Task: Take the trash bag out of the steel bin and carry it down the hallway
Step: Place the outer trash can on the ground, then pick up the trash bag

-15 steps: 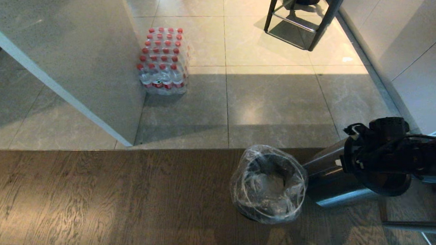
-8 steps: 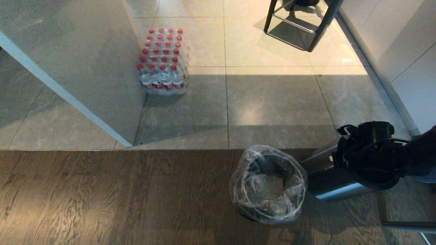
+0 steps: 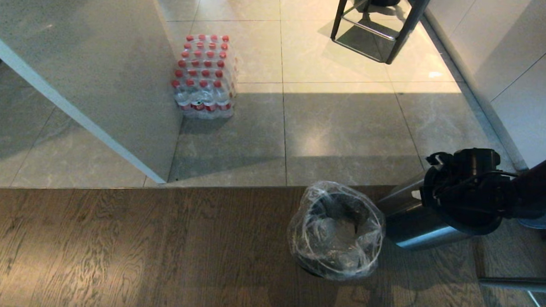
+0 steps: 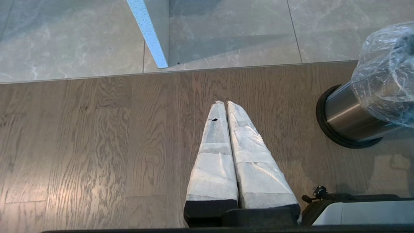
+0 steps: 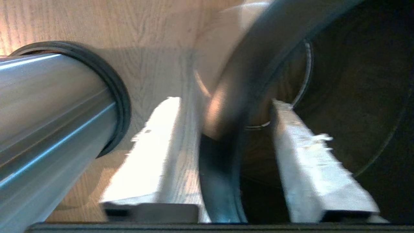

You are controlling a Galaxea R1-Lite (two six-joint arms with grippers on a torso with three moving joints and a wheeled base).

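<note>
**Head view: bagged bin stands at the floor seam as the right arm straddles a tipped steel shell**

Grey marbled tiles meet a wood-plank floor (image 3: 115, 248), and the steel bin (image 4: 346, 119) stands upright on the planks just short of that seam, its mouth facing straight up. The trash bag (image 3: 336, 230) is in the bin, its clear, crinkled plastic folded out over the rim.

Just to the bin's right, a second steel cylinder (image 3: 411, 222) lies tilted, its long axis running away from the bin toward the robot's right.

Farther off on the tiles, a wrapped pack of red-capped bottles (image 3: 203, 78) sits against a grey panel (image 3: 99, 65). The black legs of a stool (image 3: 377, 25) stand near a white wall (image 3: 521, 66). Nothing lies between the bin and the open tiles.

The right arm (image 3: 530, 190) reaches in from the right, wrist low over the tilted cylinder's open end. The right end effector (image 5: 224, 101) is open, one finger outside the dark rim and one inside, with a gap on either side.

The left end effector (image 4: 225, 103) hangs over bare planks near the bin, its white-wrapped fingers pressed together and holding nothing.
</note>
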